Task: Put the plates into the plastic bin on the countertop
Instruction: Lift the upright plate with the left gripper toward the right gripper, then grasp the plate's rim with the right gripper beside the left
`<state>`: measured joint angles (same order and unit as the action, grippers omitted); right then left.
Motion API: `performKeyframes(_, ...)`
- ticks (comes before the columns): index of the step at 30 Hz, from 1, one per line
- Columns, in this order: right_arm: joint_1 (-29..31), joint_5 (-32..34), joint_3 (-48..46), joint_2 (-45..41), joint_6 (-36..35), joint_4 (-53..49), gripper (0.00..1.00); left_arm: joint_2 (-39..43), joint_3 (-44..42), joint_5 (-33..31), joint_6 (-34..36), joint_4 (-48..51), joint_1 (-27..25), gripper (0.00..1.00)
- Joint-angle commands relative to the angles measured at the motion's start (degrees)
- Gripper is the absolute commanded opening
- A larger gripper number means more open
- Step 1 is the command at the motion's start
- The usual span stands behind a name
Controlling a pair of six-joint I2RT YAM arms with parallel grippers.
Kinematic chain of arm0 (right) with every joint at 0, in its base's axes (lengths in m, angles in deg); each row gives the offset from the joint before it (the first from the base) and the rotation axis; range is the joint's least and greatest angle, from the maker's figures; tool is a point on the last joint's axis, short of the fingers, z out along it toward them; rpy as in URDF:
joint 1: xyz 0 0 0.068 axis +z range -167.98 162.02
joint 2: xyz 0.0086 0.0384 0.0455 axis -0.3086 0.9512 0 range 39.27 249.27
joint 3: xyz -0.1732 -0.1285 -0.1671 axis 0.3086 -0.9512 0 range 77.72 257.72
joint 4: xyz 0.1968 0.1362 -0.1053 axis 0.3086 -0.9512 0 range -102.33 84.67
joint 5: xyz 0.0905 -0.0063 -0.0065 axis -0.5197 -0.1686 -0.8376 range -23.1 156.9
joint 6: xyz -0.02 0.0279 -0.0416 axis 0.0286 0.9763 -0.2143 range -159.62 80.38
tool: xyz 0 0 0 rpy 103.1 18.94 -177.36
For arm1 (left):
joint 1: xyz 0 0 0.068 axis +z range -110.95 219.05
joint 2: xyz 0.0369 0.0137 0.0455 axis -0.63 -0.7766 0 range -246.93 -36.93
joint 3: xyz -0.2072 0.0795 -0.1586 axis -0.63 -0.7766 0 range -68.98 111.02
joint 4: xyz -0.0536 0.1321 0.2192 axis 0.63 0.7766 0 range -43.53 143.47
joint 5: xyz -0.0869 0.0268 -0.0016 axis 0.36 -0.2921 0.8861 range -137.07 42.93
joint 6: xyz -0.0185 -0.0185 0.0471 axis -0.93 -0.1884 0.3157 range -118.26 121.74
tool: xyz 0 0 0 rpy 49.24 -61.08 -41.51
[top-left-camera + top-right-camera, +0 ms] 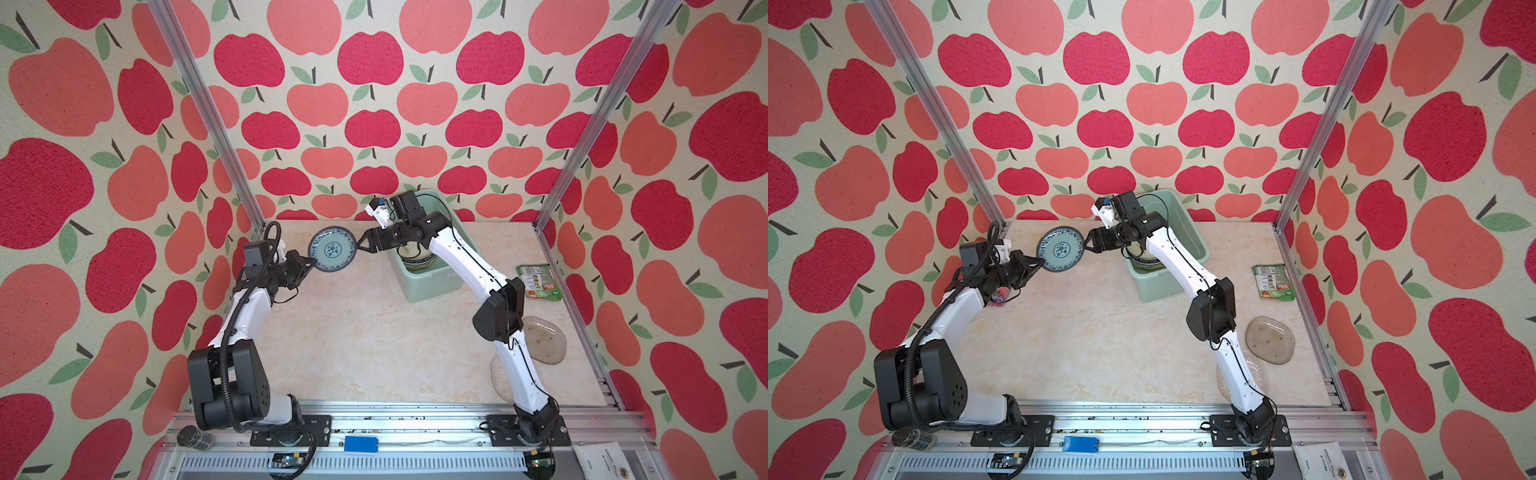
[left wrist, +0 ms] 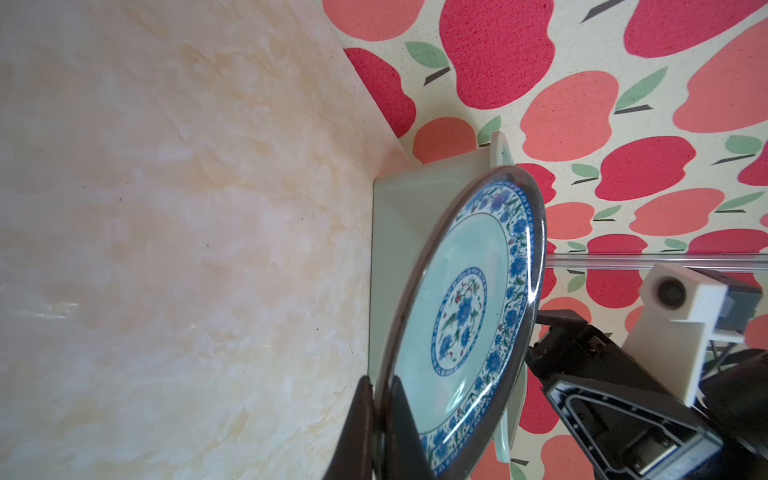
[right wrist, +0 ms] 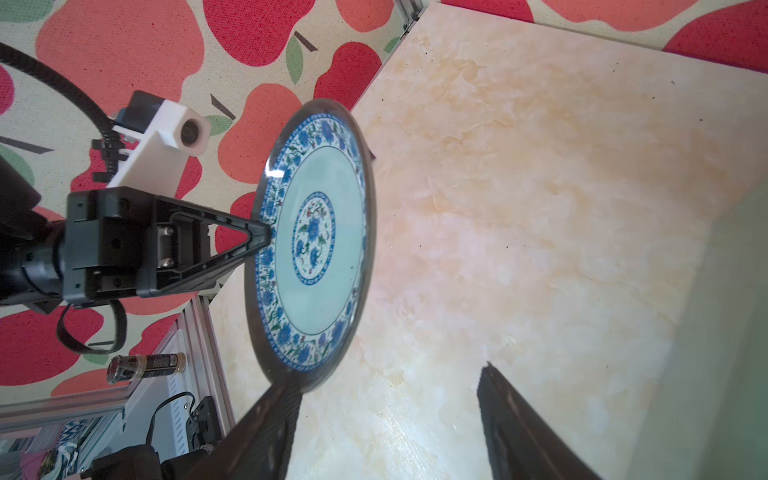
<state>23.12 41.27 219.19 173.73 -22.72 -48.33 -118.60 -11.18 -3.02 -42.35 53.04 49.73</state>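
A blue-patterned plate (image 1: 332, 248) (image 1: 1060, 248) hangs tilted in the air over the back left of the countertop (image 1: 365, 340). My left gripper (image 1: 311, 262) (image 2: 380, 378) is shut on its near rim, with the plate (image 2: 461, 316) standing on edge between the jaws. My right gripper (image 1: 360, 242) (image 3: 388, 374) is open at the opposite rim; one finger lies against the plate (image 3: 316, 241) and the rim just reaches into the wide gap. The mint-green plastic bin (image 1: 432, 291) (image 1: 1158, 291) stands at the back, under the right arm, with stacked plates (image 1: 419, 259) inside.
A clear glass plate (image 1: 544, 338) (image 1: 1270, 340) lies at the right, and another (image 1: 498, 374) is partly hidden under the right arm. A green packet (image 1: 539, 281) lies beside the bin. A purple packet (image 1: 998, 296) shows under the left arm. Aluminium posts frame the corners.
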Motion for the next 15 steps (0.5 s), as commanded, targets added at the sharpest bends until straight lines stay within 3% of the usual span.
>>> performKeyframes(1,-0.93,-2.03,0.3,-3.23,1.73,1.73,0.71,2.02,2.7,3.1,-0.49,-1.12,-1.12,0.0)
performKeyframes(15,-1.02,-8.5,-1.46,-3.63,4.8,8.57,0.7,1.43,4.92,3.67,-0.29,-1.03,-3.94,0.0)
